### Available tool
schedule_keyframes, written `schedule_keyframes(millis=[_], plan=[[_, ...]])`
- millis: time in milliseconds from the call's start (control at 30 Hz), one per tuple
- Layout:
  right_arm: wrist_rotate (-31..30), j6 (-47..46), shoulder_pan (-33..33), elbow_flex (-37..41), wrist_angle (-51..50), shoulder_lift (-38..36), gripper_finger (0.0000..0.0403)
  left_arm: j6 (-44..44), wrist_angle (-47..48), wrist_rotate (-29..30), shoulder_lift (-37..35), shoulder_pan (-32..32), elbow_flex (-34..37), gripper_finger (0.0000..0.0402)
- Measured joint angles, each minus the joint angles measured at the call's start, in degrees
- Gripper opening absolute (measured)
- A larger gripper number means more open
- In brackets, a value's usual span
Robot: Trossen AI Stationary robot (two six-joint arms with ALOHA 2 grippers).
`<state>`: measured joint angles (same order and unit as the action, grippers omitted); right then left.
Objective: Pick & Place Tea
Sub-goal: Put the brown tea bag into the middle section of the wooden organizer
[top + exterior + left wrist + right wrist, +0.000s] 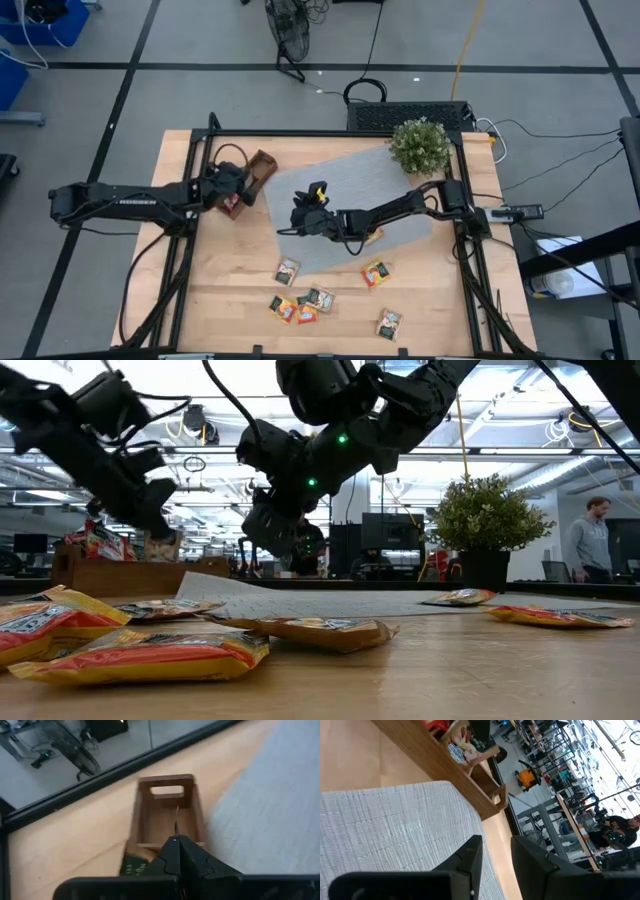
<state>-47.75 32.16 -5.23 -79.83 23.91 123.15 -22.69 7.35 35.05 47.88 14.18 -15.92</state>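
Sachets sprawl lower left; left pincer, pinched shut on a thin sachet, hangs over the tray. Right pincer, part-open and empty, stays still.

Sachets red, orange, yellow, pale labels printed. Mat grey, woven. Tray brown wood. Bench pale wood. Plant green.

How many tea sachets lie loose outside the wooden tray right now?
7 sachets: one on the grey mat edge beside the right arm, two on wood just off it, three clustered farther out, one alone. Overlaps may hide more.
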Motion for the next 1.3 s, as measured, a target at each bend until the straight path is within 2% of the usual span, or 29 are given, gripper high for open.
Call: schedule_keyframes(millis=[300,600,800,1033,1300], plan=[[1.4,-0.2,0.0,0.0,0.2,0.0,0.0083,0.9,-5.5,1.1,-5.0,0.0,7.4,0.0001],[1.5,-1.1,0.0,0.0,0.2,0.0,0.0084,0.3,-7.2,1.2,-4.8,0.0,9.1,0.0005],[1.4,-1.1,0.0,0.0,0.2,0.0,0.0083,2.1,-10.1,1.7,-4.8,0.0,9.1,0.0055],[1.4,-1.1,0.0,0.0,0.0,0.0,0.0089,2.6,-8.9,3.8,-4.8,0.0,9.1,0.0115],[1.3,-1.0,-0.7,0.0,-0.2,0.1,0.0091,3.3,-8.9,2.0,-4.9,-0.1,4.4,0.0151]])
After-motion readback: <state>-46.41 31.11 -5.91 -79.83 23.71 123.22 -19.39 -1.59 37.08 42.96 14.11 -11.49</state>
